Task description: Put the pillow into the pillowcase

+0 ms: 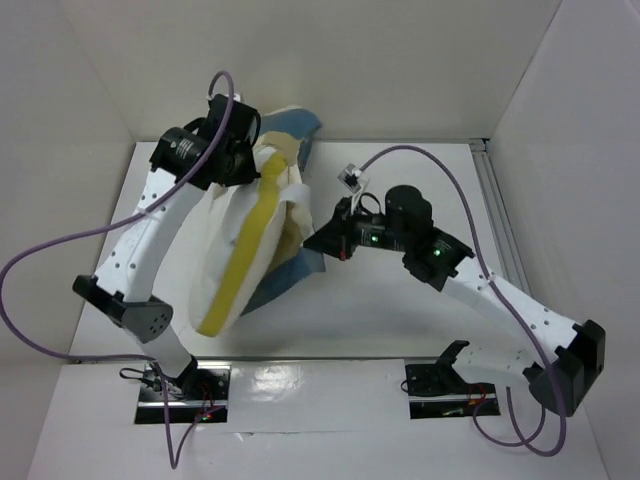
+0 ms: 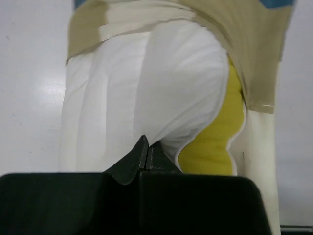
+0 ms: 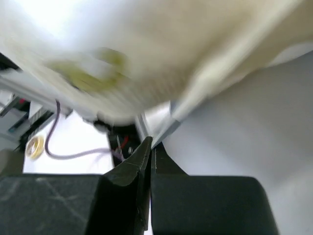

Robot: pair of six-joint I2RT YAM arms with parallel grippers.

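- The left pincer [image 2: 145, 152] is clamped shut on a pinch of the pillow's [image 2: 161, 88] white cover, just beside its yellow band.
- The right pincer [image 3: 150, 147] is closed at the pillow's right side, seemingly on a cream edge of the pillowcase [image 2: 254, 44]; that view is blurred.
- The pillow stands tilted, its end nearest the left pincer capped by the pillowcase, most of it bare.
- Risk: the small pinch of cover may slip under the pillow's weight. The right hold looks slight, so the pillowcase mouth could pull free or bunch against the pillow.
- A purple cable [image 1: 430, 150] arcs right of the pillow and could snag.
- The table [image 1: 400, 310] under the pillow is white and glossy; white walls [image 1: 400, 60] enclose it.
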